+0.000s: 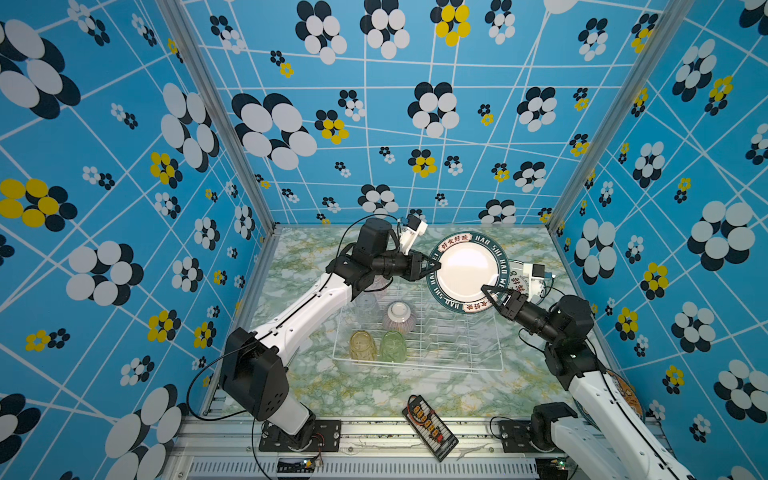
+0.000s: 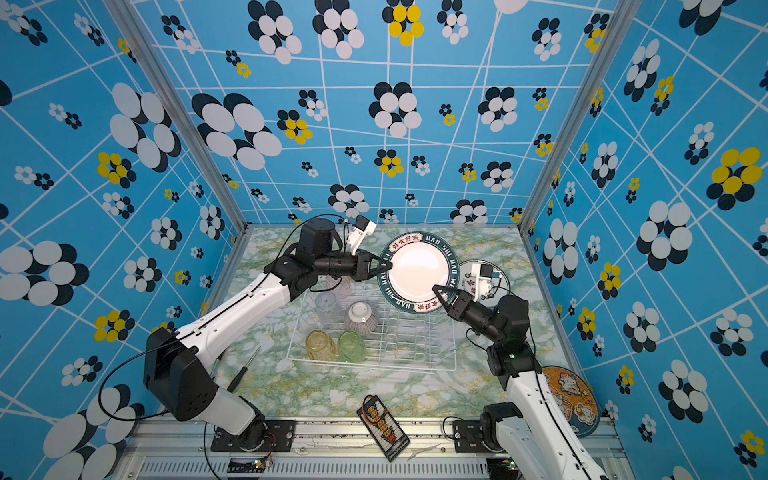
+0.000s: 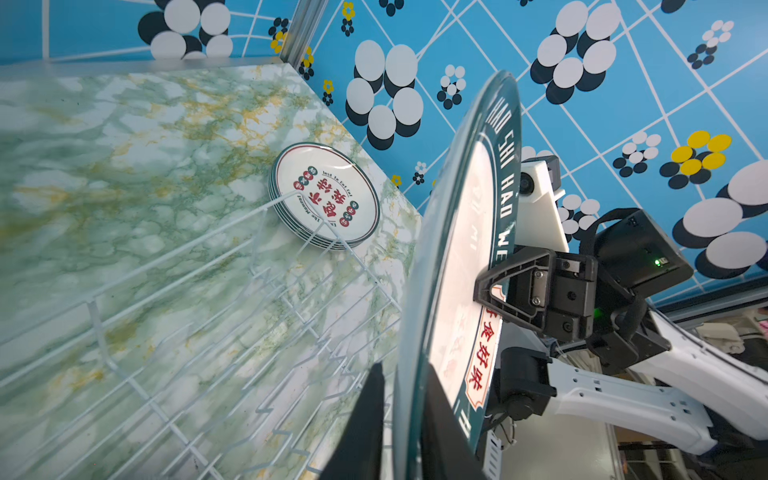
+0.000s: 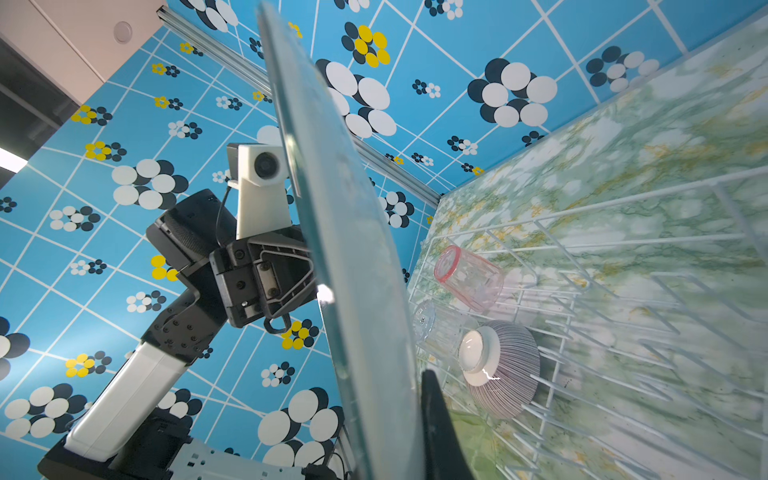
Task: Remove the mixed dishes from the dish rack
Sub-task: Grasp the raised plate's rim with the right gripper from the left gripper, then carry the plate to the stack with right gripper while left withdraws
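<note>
**Fingers of both arms on one raised plate**

Left fingers [image 3: 357,432] straddle the large plate's [image 1: 467,272] rim, loosened, with a slim gap on one side. Right fingers [image 4: 440,428] are clenched on the opposite rim. The plate is held in the air over the dish rack's [image 1: 436,368] far right corner.

The rack holds four tumblers: pink [image 4: 469,278], clear [image 4: 432,328], yellow [image 1: 363,345], green [image 1: 393,345]. It also holds one striped bowl [image 1: 399,318], foot up.

One stack of smaller plates [image 3: 328,195] sits right of the rack, count unclear.

Along the front are one screwdriver [image 2: 245,370], one black board [image 1: 430,426] and one round mat [image 2: 575,399].

Green-marbled counter [image 1: 374,395]; blue flower-print walls [image 1: 374,124].

The plate rim reads "HAO SHI HAO WEI" and 好食好味.
</note>
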`<state>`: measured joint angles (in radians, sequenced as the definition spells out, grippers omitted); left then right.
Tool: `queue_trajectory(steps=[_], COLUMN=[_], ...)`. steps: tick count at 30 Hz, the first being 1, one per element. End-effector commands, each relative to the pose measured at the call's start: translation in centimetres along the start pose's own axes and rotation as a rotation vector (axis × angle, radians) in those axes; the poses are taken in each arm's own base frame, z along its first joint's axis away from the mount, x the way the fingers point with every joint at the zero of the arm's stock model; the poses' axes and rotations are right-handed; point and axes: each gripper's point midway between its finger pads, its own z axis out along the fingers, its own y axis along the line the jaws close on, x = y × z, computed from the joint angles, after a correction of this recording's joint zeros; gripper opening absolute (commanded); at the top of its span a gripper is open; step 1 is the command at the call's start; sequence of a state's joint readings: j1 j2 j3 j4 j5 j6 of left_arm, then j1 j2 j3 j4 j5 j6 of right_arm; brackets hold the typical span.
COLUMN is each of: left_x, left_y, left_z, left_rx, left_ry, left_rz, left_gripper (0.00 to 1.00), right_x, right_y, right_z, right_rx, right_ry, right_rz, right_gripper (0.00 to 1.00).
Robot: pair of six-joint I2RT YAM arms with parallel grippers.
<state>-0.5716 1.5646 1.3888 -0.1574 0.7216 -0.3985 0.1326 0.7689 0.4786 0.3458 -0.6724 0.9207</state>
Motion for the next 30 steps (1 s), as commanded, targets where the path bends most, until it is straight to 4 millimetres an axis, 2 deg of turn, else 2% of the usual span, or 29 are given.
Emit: queue_trajectory(steps=[1,2,3,7,12,15,19,24,26,30], left_x=[-0.2,-0.1,0.0,0.0,0.6,1.3,2.5,4.3,5.2,5.6], left_y=[0.4,0.7,0.9,1.6,2.4,2.7,3.9,5.0,5.5,6.3], left_z=[-0.8,-1.2,-1.5,-4.0,-7.8,-9.6,-11.5,-12.6,-12.8,-13.3], left_rx=[-0.073,-0.098,-0.114,-0.243,-0.441,-0.524,-0.634,-0.69,-0.703,-0.744], left_ry=[0.004,0.005,0.005,-0.03,-0.027,-0.031,-0.023,-0.009,-0.004,-0.016], left_rz=[0.039,0.051,0.056,0.124,0.227,0.27,0.293,0.309,0.31,0.311], left_gripper=[0.67,0.96,0.99,0.99,0.99,0.99,0.99,0.99,0.99,0.99], right_x=[-2.4,-2.7,-3.0,-4.9,-9.9,-12.6,-15.1,-16.3,-16.3,-15.5], right_y=[2.8,2.7,2.6,1.1,-2.0,-4.5,-9.0,-14.2,-15.9,-18.7], right_z=[-0.7,-0.9,-1.0,-1.9,-4.5,-6.0,-8.1,-10.6,-11.5,-12.0], right_rx=[-0.033,-0.017,0.001,0.144,0.342,0.43,0.537,0.635,0.661,0.69], right_ry=[-0.095,-0.112,-0.127,-0.204,-0.354,-0.418,-0.472,-0.51,-0.523,-0.513], right_rz=[-0.072,-0.074,-0.078,-0.108,-0.067,-0.014,0.07,0.158,0.192,0.25], right_gripper=[0.0,0.0,0.0,0.0,0.0,0.0,0.0,0.0,0.0,0.0])
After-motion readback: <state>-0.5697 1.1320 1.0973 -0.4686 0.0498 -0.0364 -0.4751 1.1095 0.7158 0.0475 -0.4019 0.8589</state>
